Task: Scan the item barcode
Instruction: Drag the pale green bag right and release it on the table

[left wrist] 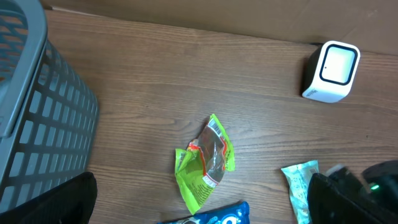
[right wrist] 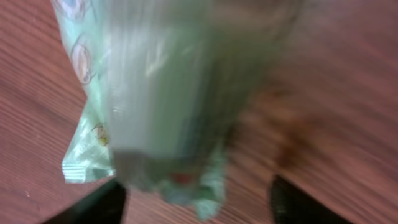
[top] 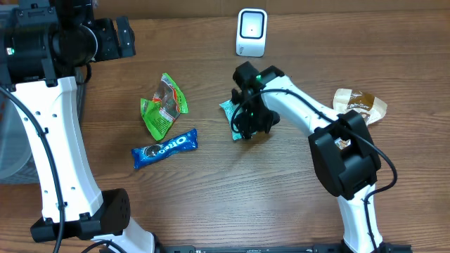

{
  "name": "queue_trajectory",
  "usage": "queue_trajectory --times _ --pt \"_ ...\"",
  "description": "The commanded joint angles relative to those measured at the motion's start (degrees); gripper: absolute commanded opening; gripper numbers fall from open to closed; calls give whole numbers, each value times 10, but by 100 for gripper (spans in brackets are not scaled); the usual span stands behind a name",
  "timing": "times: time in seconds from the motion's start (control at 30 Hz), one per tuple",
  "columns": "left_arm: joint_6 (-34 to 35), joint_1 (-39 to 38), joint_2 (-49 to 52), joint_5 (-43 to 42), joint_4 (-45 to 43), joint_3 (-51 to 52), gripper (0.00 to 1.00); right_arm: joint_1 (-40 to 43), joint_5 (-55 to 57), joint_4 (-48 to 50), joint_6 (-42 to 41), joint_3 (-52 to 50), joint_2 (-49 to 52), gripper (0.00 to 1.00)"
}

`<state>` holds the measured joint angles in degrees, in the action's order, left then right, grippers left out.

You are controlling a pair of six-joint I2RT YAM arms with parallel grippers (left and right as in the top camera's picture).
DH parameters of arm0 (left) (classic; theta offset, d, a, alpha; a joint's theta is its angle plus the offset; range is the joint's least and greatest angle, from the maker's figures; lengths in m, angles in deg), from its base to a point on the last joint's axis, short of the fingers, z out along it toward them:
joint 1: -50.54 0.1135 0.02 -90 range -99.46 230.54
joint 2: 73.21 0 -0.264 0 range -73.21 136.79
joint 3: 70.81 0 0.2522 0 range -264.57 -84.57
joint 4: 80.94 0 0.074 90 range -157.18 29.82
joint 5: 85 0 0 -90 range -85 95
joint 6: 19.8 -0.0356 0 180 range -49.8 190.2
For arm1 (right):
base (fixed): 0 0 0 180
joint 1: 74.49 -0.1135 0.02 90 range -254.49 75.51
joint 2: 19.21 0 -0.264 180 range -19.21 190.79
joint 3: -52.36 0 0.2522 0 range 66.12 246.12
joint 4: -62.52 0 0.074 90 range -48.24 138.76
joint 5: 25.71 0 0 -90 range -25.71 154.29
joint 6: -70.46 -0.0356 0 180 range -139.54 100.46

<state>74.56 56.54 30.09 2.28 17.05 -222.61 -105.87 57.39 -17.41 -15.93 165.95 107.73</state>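
A mint-green snack packet (top: 226, 107) lies on the wooden table under my right gripper (top: 242, 125). In the right wrist view the packet (right wrist: 155, 93) is blurred and fills the space ahead of the right gripper (right wrist: 196, 202). The jaws stand wide apart with a clear gap beside the packet, so the gripper is open. The white barcode scanner (top: 251, 31) stands at the table's far edge, its window facing up. My left gripper (top: 116, 39) hangs open at the far left, high above the table (left wrist: 199, 202), holding nothing. The packet's barcode is not visible.
A crumpled green wrapper (top: 163, 105) and a blue Oreo pack (top: 165, 147) lie left of centre. A brown-and-white packet (top: 360, 105) sits at the right. A grey slatted basket (left wrist: 31, 112) stands at the table's left edge.
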Motion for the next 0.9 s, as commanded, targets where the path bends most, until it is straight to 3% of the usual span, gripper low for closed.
queue_trajectory --times 0.0,0.2,0.3,0.5,0.73,0.87 --pt "6 0 5 2 -1 -2 100 38 9 -4 -94 52 -68 82" --pt "6 0 5 2 -1 -2 100 87 -165 15 -388 29 -92 75" --pt "6 0 5 2 -1 -2 100 73 -203 59 -433 -21 -92 81" --pt "6 0 5 2 -1 -2 100 50 -217 163 -534 -140 -92 83" --pt "6 0 5 2 -1 -2 100 48 -219 244 -562 -198 -92 83" --pt "6 0 5 2 -1 -2 100 48 -138 250 -564 -200 -92 80"
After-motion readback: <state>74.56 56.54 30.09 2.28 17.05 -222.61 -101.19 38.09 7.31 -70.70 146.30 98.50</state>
